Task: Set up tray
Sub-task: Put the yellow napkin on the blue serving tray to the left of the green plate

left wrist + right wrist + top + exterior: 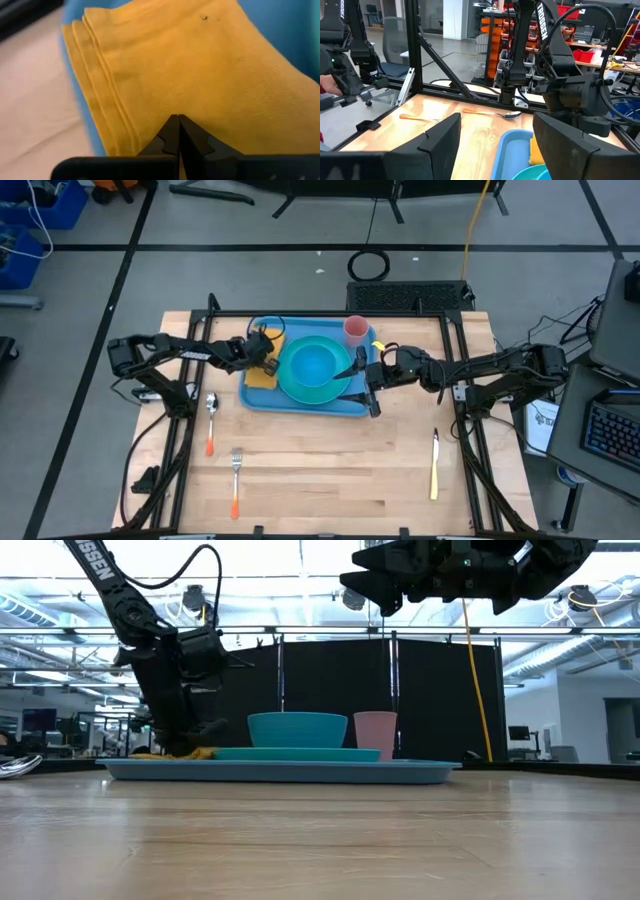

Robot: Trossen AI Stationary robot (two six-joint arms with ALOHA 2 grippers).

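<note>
1. Pale wooden bench (pixel 330 470), bare planks across the near half, dark frame rails along both sides.
2. Large light-blue rectangular plastic tray (pixel 300 402) with rounded corners and raised rim, lying flat on the bench toward 12 o'clock of its middle; seen edge-on in the low view (pixel 290 771).
3. Round teal plate (pixel 313 369) at the tray's centre, with a teal bowl (pixel 297 728) standing on it.
4. Folded orange-yellow cloth napkin (pixel 200 75) at 9 o'clock of the plate, lying on the tray's left end, stacked layers visible along one edge; also seen from above (pixel 264 362).
5. Pink plastic cup (pixel 357 331) upright at about 1 o'clock of the plate, in the tray's far right corner.
6. Left end effector (pixel 177 131) down on the napkin, fingers pressed together tip to tip, resting against the cloth; cannot tell whether any fabric is pinched between them.
7. Right end effector (pixel 495 145) spread wide, raised above the tray's right end at 3 o'clock of the plate, holding nothing.
8. Metal spoon with orange handle (pixel 211 421) on the bench at 8 o'clock of the tray.
9. Metal fork with orange handle (pixel 236 480) at 7 o'clock of the tray, nearer the front edge.
10. Knife with yellow handle (pixel 434 465) at 4 o'clock of the tray, well apart from it.
</note>
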